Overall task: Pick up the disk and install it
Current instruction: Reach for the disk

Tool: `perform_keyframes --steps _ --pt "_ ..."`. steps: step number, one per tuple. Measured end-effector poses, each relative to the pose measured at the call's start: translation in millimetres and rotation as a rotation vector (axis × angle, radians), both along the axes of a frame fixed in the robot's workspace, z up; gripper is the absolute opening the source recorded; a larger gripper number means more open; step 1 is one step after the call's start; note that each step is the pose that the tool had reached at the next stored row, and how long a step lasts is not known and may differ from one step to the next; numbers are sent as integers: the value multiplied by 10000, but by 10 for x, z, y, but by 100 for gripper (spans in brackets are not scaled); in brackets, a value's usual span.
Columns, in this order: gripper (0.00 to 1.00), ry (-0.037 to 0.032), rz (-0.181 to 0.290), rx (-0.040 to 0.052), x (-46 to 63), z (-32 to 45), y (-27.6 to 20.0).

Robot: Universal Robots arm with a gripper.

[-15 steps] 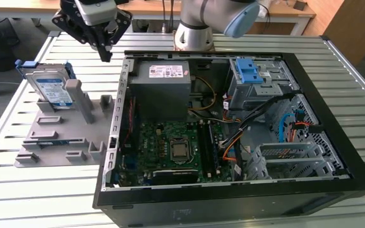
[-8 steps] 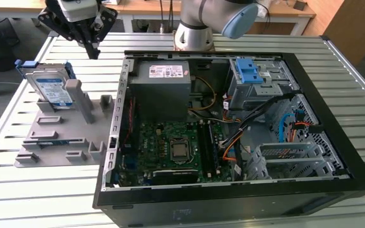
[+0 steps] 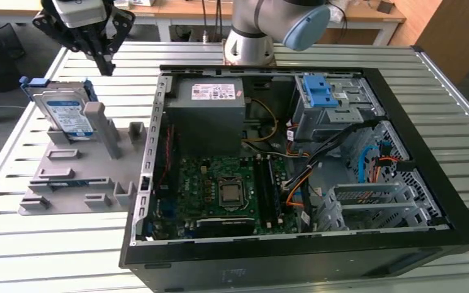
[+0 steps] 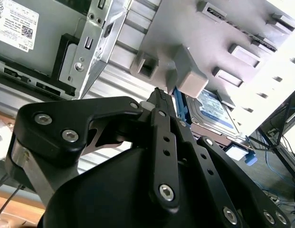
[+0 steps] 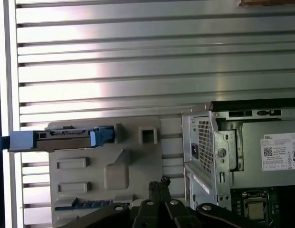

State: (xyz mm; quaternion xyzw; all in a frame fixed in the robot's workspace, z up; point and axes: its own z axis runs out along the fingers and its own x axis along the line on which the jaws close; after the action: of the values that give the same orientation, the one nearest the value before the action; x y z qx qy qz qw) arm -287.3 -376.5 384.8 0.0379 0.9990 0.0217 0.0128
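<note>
hovering over the far end of the slatted metal counter (image 3: 55,244), the gripper (image 3: 107,68) is carrying nothing. its black fingertips (image 5: 163,182) are pressing together in both wrist views.

the disk (image 3: 65,113) is standing on its edge in a slot of the grey plastic fixture (image 3: 80,183). it is sitting below the gripper, a little toward the exterior view's left, and apart from it. its blue-and-white label is facing the fixture's posts, and the print on it is too small to read. a blue plastic frame is running round the disk's edges and jutting out past the top corners. a tall grey post (image 3: 96,125) is standing a little way in front of the labelled face.

on the exterior view's right of the gripper, the open computer case (image 3: 430,238) is lying on its side. a grey metal box (image 3: 210,113) inside it is showing a white sticker (image 3: 214,91) with dark lines of print, a small red mark and a square code. a blue two-tab latch piece (image 3: 320,91) is sitting well apart from the gripper, deeper in the case.

open air is separating the gripper from the disk's upper edge. a narrow strip of bare slats is running between the fixture and the case's metal wall, and bare slats are spreading out on the fixture's other sides.
</note>
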Motion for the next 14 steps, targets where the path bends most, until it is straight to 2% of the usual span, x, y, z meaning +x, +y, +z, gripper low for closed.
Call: perform_keyframes --steps 9,14 --pt "11 0 0 0 -262 -20 26" --pt "11 2 1 0 -366 -30 37"
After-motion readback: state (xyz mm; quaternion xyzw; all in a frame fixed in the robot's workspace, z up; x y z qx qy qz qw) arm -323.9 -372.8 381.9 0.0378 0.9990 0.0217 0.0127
